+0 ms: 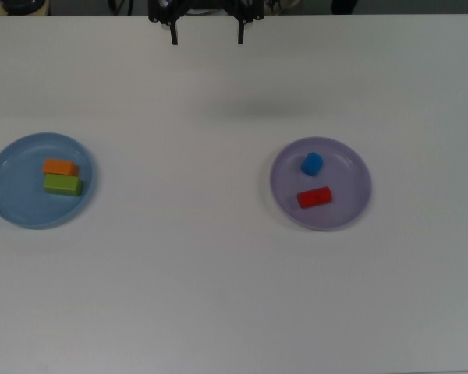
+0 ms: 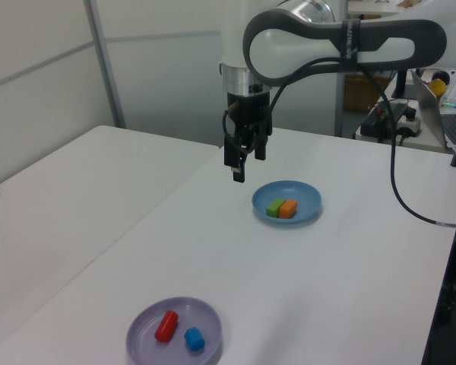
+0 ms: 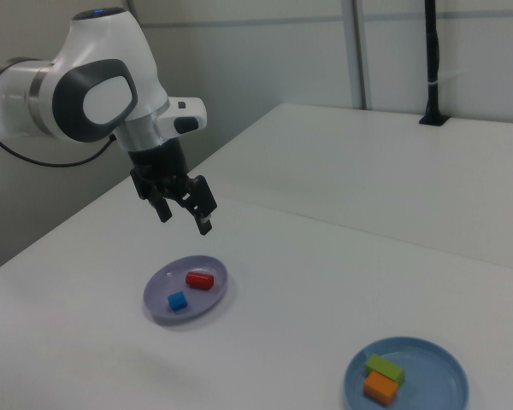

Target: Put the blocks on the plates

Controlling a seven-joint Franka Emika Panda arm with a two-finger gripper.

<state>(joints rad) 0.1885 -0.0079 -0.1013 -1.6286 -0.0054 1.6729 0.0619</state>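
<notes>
on the light blue plate (image 1: 15,204) the orange block (image 1: 60,167) and green block (image 1: 63,185) sit touching side by side. over on the lavender plate (image 1: 351,199) you've got the blue cube (image 1: 312,164) and red block (image 1: 314,197), a bit apart. both plates rest on the white surface (image 1: 218,296), well apart. pincer (image 3: 184,216) hangs above the surface between them, fingers spread, holding nothing.

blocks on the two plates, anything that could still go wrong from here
Little, probably. All four sit on plates: small orange block and green block on the light blue round plate, blue cube and red block on the lavender plate. The open two-finger gripper hangs above bare table; descending near a plate might nudge it.
</notes>
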